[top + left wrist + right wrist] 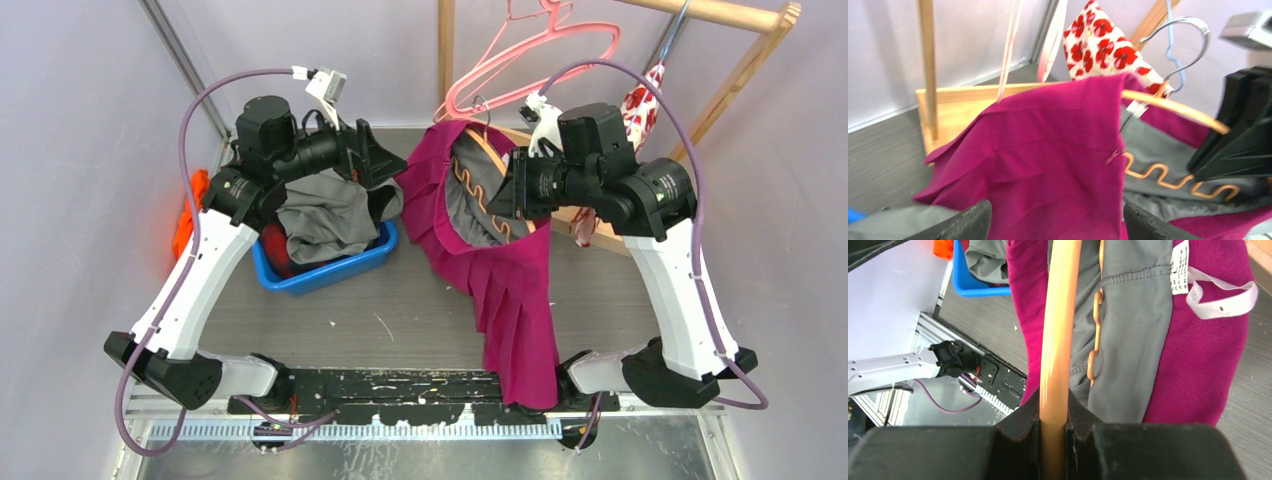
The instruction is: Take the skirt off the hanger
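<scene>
A magenta pleated skirt (510, 300) with a grey lining (1128, 330) hangs from a tan wooden hanger (497, 150) and trails down to the table's near edge. My right gripper (1053, 410) is shut on the hanger's wooden bar (1060, 315), holding it above the table. The hanger's metal hook (1188, 35) is free in the air. My left gripper (1055, 220) stands open just in front of the skirt's waistband (1048, 150), fabric showing between its fingers (968, 222) without being pinched. In the top view this left gripper (385, 165) sits at the skirt's left edge.
A blue bin (340, 268) with grey clothes (320, 215) sits left of the skirt under the left arm. A wooden rack (720, 12) at the back carries pink hangers (520, 55) and a red floral garment (640, 105). An orange object (190, 215) lies by the left wall.
</scene>
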